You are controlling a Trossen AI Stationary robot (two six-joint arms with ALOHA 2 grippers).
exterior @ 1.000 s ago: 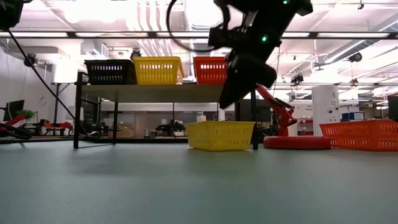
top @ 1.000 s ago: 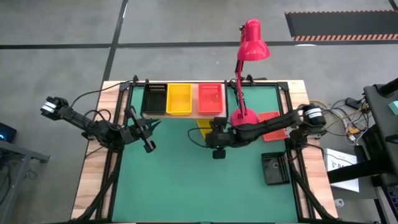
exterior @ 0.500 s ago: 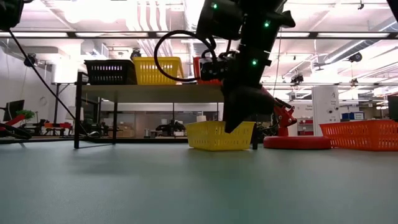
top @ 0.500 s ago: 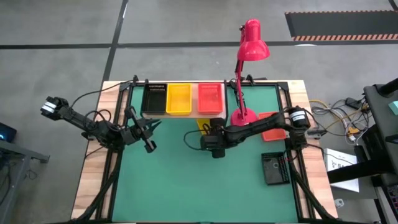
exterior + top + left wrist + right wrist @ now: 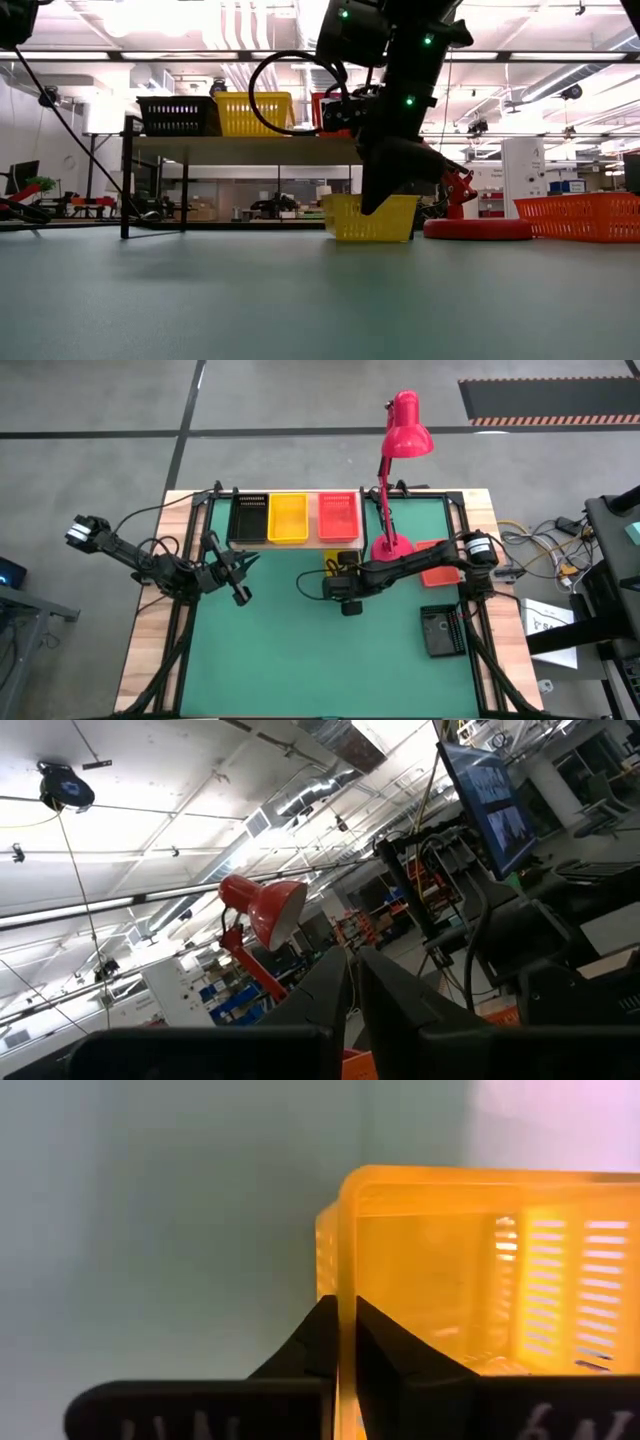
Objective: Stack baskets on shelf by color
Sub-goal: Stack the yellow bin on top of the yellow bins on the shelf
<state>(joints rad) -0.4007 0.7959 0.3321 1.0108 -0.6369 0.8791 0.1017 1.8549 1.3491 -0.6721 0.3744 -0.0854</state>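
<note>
The right gripper [image 5: 347,1342] has its fingers pinched on the near wall of a yellow basket [image 5: 370,217] that sits on the green worktop [image 5: 290,650], just in front of the shelf [image 5: 330,543] at about twelve o'clock from the worktop's centre. To do this lift well, I would raise the basket straight up before carrying it, keep it level so the thin wall does not slip from the pinch, and clear the shelf's front edge before going in. The target looks like the yellow basket on the shelf [image 5: 288,518], at roughly eleven o'clock from the gripper, between a black basket [image 5: 249,517] and an orange-red one [image 5: 338,516]. The red lamp [image 5: 392,547] stands just beside, at three o'clock, so I would swing wide of it. The left gripper [image 5: 238,567] waits at nine o'clock, fingers pressed together, holding nothing.
</note>
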